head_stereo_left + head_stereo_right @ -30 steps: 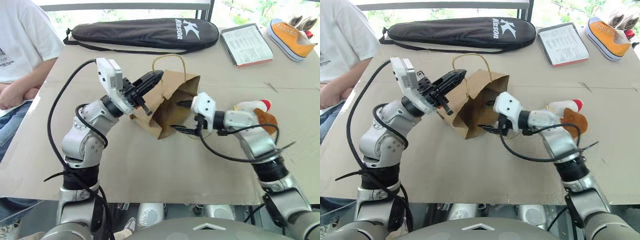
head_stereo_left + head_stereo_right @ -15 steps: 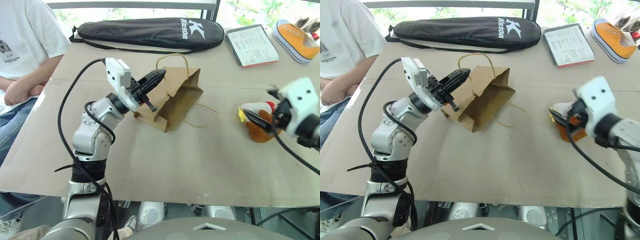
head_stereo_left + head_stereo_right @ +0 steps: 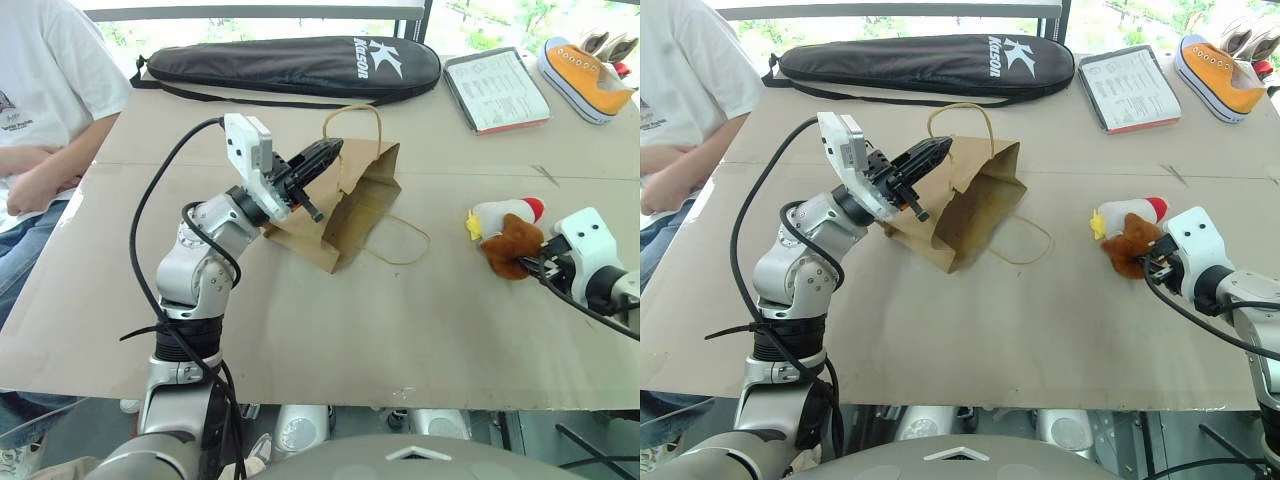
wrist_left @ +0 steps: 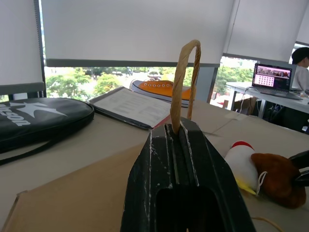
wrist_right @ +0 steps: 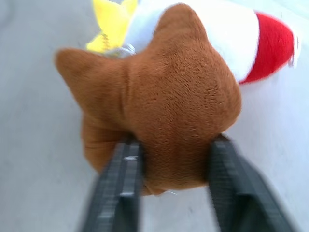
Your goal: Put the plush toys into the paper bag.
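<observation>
Beyond table (image 3: 300, 330), left tool (image 4: 179, 133) pinching bag handle (image 4: 186, 77); right tool (image 5: 174, 159) clamping plush toy (image 5: 178, 96).

place: office or lab workroom
evidence: open laptop (image 4: 275, 79) on a desk (image 4: 251, 89) beyond the table (image 3: 300, 330); roller blinds (image 4: 135, 29) over windows

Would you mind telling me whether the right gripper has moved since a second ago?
Yes. The right gripper has swung away from the paper bag to the plush toy, jaws around its brown body.
</observation>
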